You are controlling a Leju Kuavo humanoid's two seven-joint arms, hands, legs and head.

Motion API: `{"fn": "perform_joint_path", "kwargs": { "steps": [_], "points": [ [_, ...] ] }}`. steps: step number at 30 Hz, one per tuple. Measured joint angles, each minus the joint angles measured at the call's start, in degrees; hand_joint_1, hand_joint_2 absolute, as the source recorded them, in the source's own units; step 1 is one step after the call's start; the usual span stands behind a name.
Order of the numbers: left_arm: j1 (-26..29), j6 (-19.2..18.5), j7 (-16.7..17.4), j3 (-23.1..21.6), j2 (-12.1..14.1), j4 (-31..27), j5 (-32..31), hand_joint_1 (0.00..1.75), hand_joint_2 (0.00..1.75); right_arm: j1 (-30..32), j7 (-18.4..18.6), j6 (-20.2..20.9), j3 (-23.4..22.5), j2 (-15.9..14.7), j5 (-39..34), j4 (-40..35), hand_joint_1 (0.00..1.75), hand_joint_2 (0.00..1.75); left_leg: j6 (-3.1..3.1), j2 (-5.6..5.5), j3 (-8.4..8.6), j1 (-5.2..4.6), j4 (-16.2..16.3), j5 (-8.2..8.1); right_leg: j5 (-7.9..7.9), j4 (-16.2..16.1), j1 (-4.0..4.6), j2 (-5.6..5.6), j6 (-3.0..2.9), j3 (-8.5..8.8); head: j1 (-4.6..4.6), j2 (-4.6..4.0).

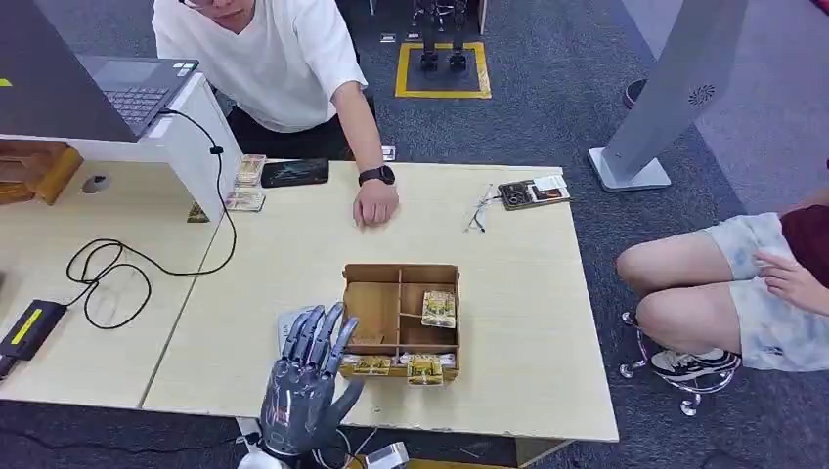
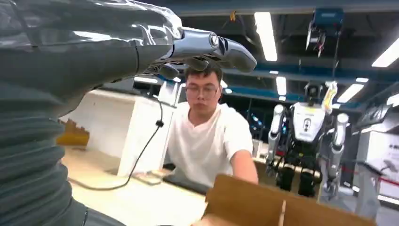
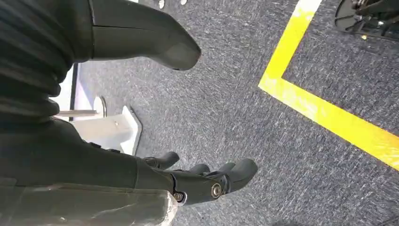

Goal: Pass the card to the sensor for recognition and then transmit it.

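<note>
Left hand [image 1: 305, 383]: wrist and forearm cut off by bottom edge of head view; palm side hidden, seen from the back only.
White card-like object [image 1: 290, 321]: mostly hidden behind fingers of left hand; kind not discernible.
Cards in wooden box [image 1: 401, 315]: print on yellow cards [image 1: 438, 309] too small to read; front-row cards partly hidden by box wall.
Person at far side of table [image 1: 279, 61]: head cut off by top edge.
Seated person [image 1: 733, 283]: torso cut off by right edge.
Laptop [image 1: 132, 86]: screen cut off by left edge.
Small items by glasses [image 1: 533, 191]: too small to identify.
Wooden box in left wrist view [image 2: 273, 207]: blurred, cut off by bottom edge.
Right hand [image 3: 188, 181]: fingers partly hidden behind dark cover.
</note>
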Motion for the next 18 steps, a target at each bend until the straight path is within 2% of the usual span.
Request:
{"fn": "perform_joint_path", "kwargs": {
  "steps": [7,18],
  "points": [
    [-0.4,0.0,-3.8,-1.7,0.2,6.2,1.2,0.0,1.75,0.0,0.0,0.4,-1.2,0.0,1.2,-0.1,0.0,1.75,0.0,0.0,0.0,0.0,0.0,0.0,0.0,0.0,0.0,-0.01,0.0,-0.01,0.0,0.0],
    [-2.1,0.0,-4.5,-3.6,0.8,12.3,2.0,0.0,1.75,0.0,0.0,0.7,-2.2,0.0,1.9,-0.1,0.0,1.75,0.0,0.0,-0.01,0.0,0.0,0.0,0.0,0.0,0.0,-0.02,0.0,0.0,-0.02,0.0]
  ]
}}
